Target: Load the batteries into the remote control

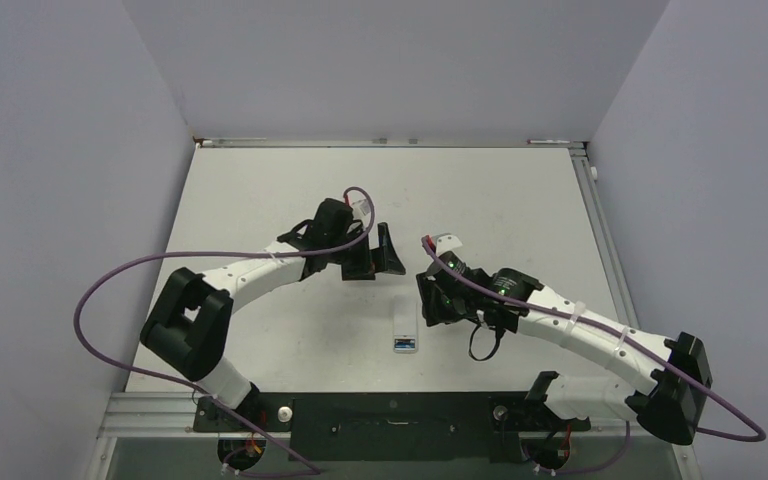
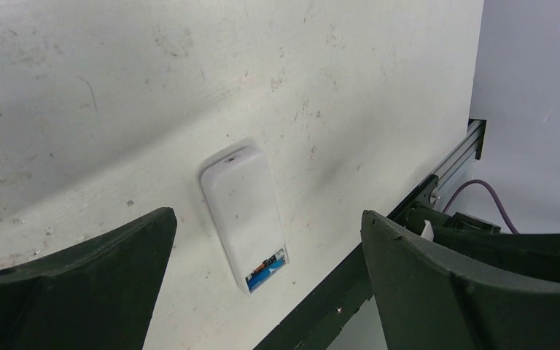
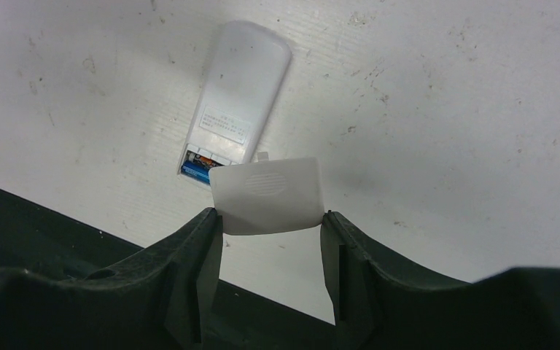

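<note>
The remote control (image 1: 405, 330) lies back-up on the white table, with its battery compartment open at the near end. Both batteries (image 3: 197, 168) sit in that compartment, a blue one beside a dark one, also seen in the left wrist view as batteries (image 2: 266, 267). My right gripper (image 3: 271, 219) hovers just right of the remote (image 3: 237, 95), shut on a small white battery cover (image 3: 268, 193) held by its two side edges. My left gripper (image 2: 268, 214) is wide open above the table behind the remote (image 2: 242, 204), holding nothing.
A black mounting rail (image 1: 390, 410) runs along the table's near edge, close to the remote's open end. Purple cables (image 1: 110, 280) loop off both arms. Grey walls enclose the table on three sides.
</note>
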### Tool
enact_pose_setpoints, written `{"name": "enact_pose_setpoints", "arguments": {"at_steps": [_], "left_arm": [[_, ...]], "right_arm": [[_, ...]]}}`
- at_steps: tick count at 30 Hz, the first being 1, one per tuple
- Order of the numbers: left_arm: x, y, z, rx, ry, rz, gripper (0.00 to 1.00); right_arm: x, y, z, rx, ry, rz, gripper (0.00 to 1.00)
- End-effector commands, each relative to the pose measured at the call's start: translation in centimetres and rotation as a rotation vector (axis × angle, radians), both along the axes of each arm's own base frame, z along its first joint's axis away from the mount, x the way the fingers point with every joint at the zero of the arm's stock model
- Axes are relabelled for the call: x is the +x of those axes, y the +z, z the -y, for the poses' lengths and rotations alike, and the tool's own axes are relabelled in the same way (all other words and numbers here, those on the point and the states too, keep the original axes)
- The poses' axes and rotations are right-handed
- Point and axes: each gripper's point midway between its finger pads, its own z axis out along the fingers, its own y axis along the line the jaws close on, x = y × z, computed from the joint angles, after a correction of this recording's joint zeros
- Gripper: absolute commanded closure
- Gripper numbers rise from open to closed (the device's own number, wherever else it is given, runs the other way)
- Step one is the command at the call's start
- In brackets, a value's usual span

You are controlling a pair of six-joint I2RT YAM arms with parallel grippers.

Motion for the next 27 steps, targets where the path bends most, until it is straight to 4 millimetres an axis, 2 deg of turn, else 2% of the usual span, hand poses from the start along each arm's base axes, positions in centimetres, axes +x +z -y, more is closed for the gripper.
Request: {"name": "enact_pose_setpoints", "arguments": {"at_steps": [1, 9, 17, 27], "left_arm": [[2.1, 1.9, 2.2, -0.053, -0.034, 0.072, 0.04], [3.7, 0.3, 3.8, -0.038, -0.034, 0.042, 0.04], [4.4, -1.3, 5.3, -0.024, -0.050, 0.017, 0.04], [3.5, -4.5, 4.7, 0.022, -0.053, -0.038, 0.02]], "right_arm": [[-0.3, 0.4, 0.2, 0.013, -0.029, 0.020, 0.82], [-1.2, 0.4, 0.1, 0.031, -0.024, 0.014, 0.82], [-1.7, 0.5, -0.3, 0.049, -0.012, 0.013, 0.83], [-1.8, 0.5, -0.6, 0.057, 0.001, 0.019, 0.83]]}}
